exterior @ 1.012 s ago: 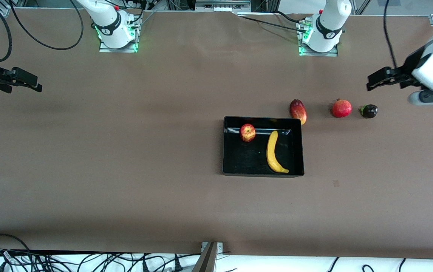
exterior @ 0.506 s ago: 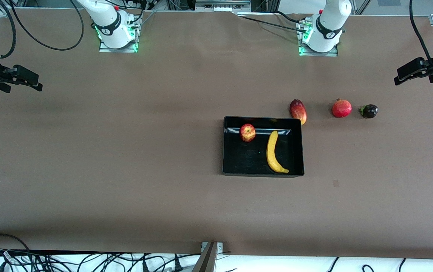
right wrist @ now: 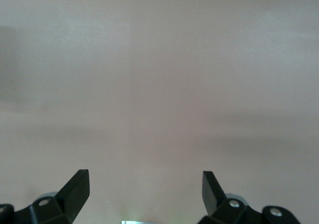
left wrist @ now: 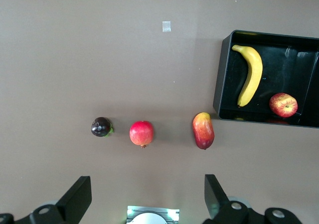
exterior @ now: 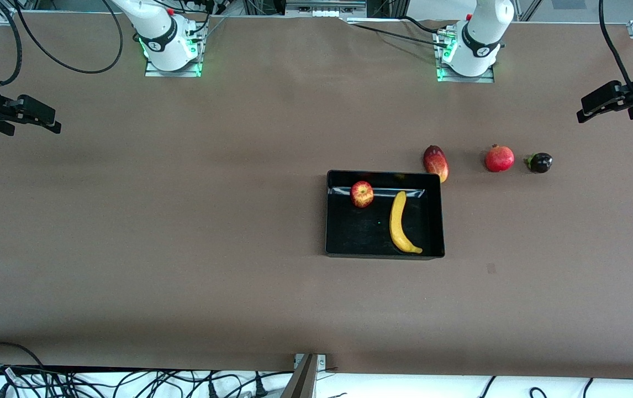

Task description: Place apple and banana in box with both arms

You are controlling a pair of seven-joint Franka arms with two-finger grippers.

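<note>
The apple (exterior: 362, 194) and the banana (exterior: 401, 223) both lie in the box (exterior: 330, 215); I judge the placing done; my left gripper (exterior: 598, 104) and right gripper (exterior: 35, 114) hang released, well apart from the box; next, simply park.

Yellow banana (exterior: 400, 223), red-yellow streaked apple (exterior: 362, 194), black box (exterior: 338, 243)

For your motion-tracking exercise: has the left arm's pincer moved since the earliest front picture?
Yes. The left pincer has pulled back toward the left arm's end of the table, away from the dark round fruit, and is open and empty.
</note>
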